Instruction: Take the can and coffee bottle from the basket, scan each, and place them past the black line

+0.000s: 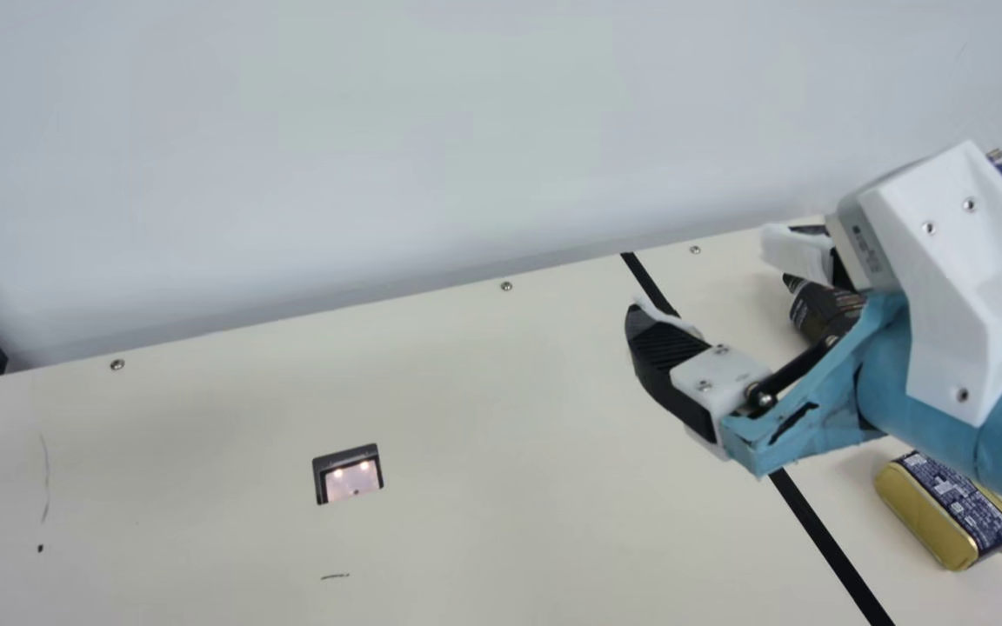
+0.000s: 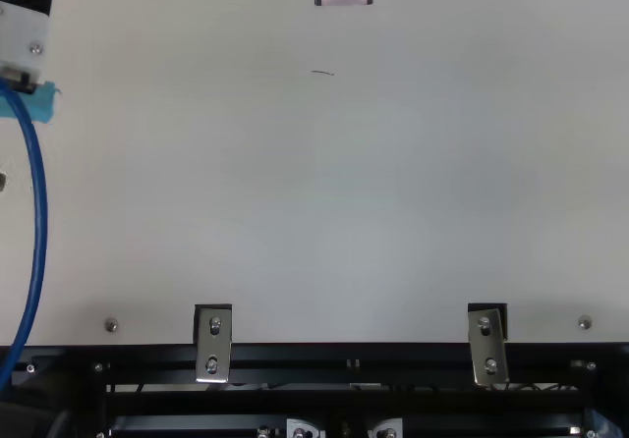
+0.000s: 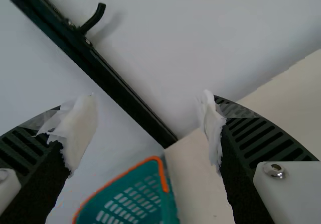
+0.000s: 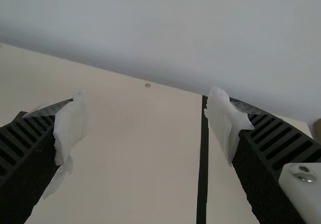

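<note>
Nearest, the right gripper [image 1: 701, 276] gapes wide, empty, like the left gripper [image 2: 22, 35]. Past the black line [image 1: 823, 539]: the gold, navy-labelled can [image 1: 958, 504]; nearer the table's [image 1: 484, 539] far edge, the dark, part-hidden coffee bottle [image 1: 818, 311]. Pale wall [image 1: 431, 130] behind.

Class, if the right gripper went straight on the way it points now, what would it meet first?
Probably the pale wall behind the table. The right gripper aims close to the table's far edge, so it might touch the table first; depth is unclear.
</note>
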